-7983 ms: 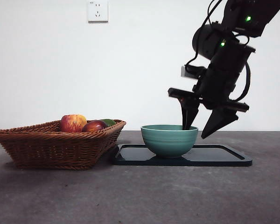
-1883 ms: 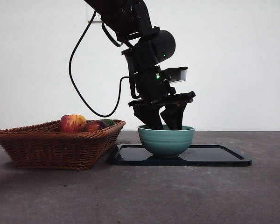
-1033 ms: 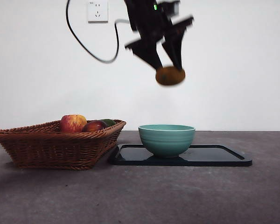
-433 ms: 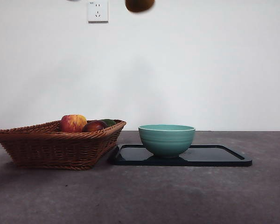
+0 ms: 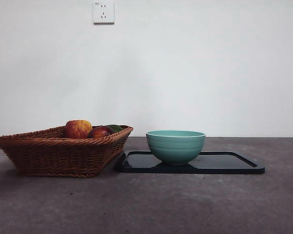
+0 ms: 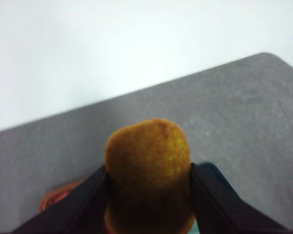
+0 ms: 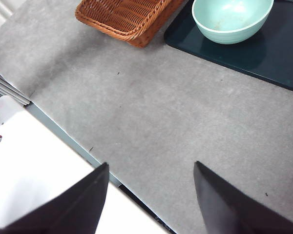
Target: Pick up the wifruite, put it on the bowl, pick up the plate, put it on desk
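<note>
The left gripper (image 6: 149, 195) squeezes the brown wifruite (image 6: 149, 175) up in the air, its long way pointing out past the tips. Farther off, the green bowl (image 5: 176, 146) sits empty on the black tray (image 5: 234, 163). The right gripper (image 7: 151, 195) hangs open over the desk (image 7: 161, 122).

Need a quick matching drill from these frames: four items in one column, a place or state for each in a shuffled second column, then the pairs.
Things:
1. kiwifruit
2. bowl
3. apple
4. right gripper

Places or states:
A. in the wicker basket
B. open, above bare desk
C. clamped between the jaws of the left gripper
D. standing on the black tray, nothing visible inside

Pairs: 1-C, 2-D, 3-A, 4-B
</note>
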Controlling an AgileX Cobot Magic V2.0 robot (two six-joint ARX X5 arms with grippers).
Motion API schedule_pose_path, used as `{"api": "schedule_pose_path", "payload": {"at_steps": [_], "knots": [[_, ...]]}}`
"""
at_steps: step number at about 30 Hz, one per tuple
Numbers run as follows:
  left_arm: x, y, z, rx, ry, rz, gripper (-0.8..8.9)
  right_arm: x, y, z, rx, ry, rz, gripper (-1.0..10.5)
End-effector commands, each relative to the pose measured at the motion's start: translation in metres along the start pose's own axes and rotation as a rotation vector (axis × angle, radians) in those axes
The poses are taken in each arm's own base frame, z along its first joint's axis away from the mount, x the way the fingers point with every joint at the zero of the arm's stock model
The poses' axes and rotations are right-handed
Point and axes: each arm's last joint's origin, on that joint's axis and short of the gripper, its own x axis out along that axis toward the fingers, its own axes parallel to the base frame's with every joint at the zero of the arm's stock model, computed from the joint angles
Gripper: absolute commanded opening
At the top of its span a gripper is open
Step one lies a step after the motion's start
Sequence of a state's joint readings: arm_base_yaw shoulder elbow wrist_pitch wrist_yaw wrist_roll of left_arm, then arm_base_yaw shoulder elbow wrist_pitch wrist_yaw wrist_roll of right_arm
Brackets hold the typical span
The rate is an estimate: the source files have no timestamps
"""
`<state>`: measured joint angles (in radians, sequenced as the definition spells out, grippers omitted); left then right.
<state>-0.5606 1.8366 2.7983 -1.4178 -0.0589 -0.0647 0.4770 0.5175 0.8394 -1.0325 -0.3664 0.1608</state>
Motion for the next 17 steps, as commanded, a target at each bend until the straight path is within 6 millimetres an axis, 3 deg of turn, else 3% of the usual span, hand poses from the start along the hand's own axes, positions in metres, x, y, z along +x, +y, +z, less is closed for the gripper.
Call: {"api": "schedule_pose_path", "payload": {"at_steps": [1,8,17], "knots": [[-0.011,0.001,-0.012,-0.026,0.082,0.023,1.86,-0.002,0.002,0.002,-0.026,-0.013,0.008,2.8],[-0.016,0.005,-0.045,-0.061,0.24,0.113,1.87,-0.002,0.002,0.003,-0.041,-0.015,0.008,2.8],[0.009,0.006,-0.078,-0.067,0.413,0.152,1.87,-0.002,0.002,0.003,-0.043,-0.02,0.008,2.8]]}}
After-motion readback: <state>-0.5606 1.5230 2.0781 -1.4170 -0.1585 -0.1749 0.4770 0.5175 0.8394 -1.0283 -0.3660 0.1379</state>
